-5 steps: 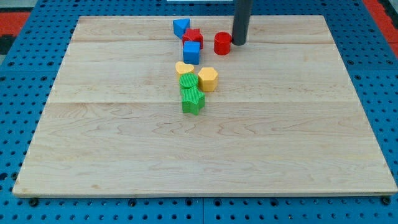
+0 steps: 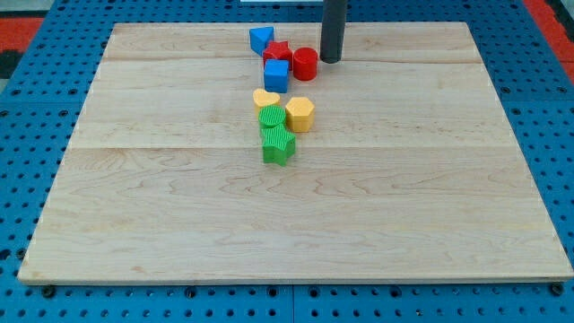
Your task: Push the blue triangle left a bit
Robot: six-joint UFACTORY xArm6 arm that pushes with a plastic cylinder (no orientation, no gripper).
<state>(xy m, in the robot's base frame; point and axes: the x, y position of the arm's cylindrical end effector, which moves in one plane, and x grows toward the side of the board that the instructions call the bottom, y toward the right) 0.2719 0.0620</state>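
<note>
The blue triangle [image 2: 261,39] lies near the view's top edge of the wooden board [image 2: 161,197], left of centre. A red star [image 2: 278,51] touches it at its lower right. My tip [image 2: 331,60] is right of the triangle, just right of a red cylinder [image 2: 305,64] and close to touching it. The red cylinder sits against the red star and a blue cube [image 2: 276,74]. The dark rod rises out of the view's top.
Below the blue cube sit a yellow heart [image 2: 265,97], a yellow hexagon [image 2: 300,114], a green block [image 2: 272,117] and a green star-like block [image 2: 278,144] in a tight cluster. A blue pegboard [image 2: 27,117] surrounds the board.
My tip has moved left and pushed the red cylinder left, up against the red star and blue cube. The blue triangle has not moved.
</note>
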